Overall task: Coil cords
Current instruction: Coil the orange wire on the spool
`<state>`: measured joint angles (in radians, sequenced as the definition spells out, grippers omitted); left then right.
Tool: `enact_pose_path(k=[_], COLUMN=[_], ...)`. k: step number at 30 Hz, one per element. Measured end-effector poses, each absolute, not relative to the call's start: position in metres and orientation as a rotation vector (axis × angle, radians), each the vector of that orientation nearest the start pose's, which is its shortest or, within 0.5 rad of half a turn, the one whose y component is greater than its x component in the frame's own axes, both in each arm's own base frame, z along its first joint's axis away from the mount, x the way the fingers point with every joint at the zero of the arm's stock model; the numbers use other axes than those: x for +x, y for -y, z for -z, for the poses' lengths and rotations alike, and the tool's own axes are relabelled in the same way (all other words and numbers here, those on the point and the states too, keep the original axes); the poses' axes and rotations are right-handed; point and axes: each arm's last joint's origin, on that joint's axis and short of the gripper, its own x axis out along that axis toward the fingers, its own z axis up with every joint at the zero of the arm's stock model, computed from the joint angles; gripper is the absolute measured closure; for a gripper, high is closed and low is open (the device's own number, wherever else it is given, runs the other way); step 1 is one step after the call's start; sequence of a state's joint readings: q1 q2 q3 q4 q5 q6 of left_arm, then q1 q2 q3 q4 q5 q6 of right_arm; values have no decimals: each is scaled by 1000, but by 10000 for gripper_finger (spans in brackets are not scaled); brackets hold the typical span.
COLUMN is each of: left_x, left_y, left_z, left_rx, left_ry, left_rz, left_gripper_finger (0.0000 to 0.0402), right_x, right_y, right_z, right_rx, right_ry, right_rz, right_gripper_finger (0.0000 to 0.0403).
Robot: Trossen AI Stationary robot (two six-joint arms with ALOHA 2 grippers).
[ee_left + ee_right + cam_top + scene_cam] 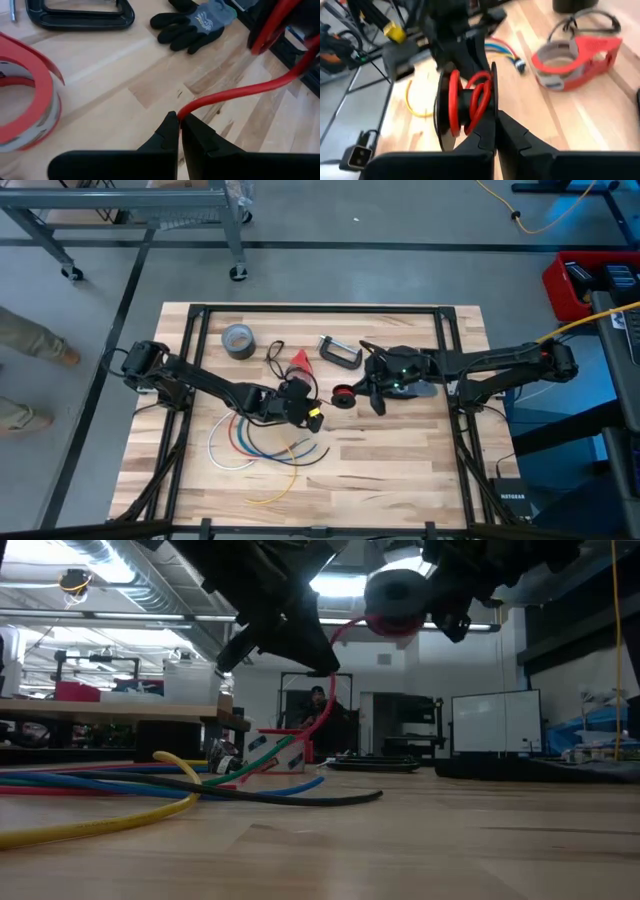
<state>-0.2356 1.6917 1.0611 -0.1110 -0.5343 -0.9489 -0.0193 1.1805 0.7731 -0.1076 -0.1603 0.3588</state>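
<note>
Red wire (235, 92) runs from the closed fingertips of the left gripper (178, 118), which pinches it tight, across to the black spool (462, 107) at the right gripper (494, 125). That spool, with a few red turns already around it, is clamped at its rim between the right gripper's closed fingers and hangs above the table (400, 470), as the low view shows. In the overhead view the two grippers face each other over the middle of the table, the spool (343, 395) between them and just beside the right gripper's tips. Close on the near side of the left gripper lie loose coloured wires (255, 445) fanned on the wood. Beyond it sit a red tape dispenser (300, 361), a grey tape roll (237, 340) and a black clamp (340, 351). A grey and black glove (192, 27) lies near the clamp.
</note>
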Motion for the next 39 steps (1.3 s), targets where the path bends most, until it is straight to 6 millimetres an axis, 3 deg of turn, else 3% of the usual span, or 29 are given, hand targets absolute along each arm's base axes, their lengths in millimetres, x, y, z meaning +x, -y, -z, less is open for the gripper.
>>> enact_pose_path(k=[9,22,32,39], left_x=[349,361,361,366], left_y=[46,18,-10,-27], left_z=[-213,-222,-222,-231], left_rx=[-738,-899,-964,-1028], left_ry=[-534,-522,-494,-361], left_rz=[-517,-326,-381,-376], left_gripper_finger=[401,401,401,401], right_x=[247,241,241,246], right_y=[0,7,9,11], right_z=[-249,-241,-241,-236], right_rx=[403,327,279,252], right_ry=[-647,-707,-690,-695], right_rz=[-23,213,284,341], right_gripper_finger=[397,398,398,398])
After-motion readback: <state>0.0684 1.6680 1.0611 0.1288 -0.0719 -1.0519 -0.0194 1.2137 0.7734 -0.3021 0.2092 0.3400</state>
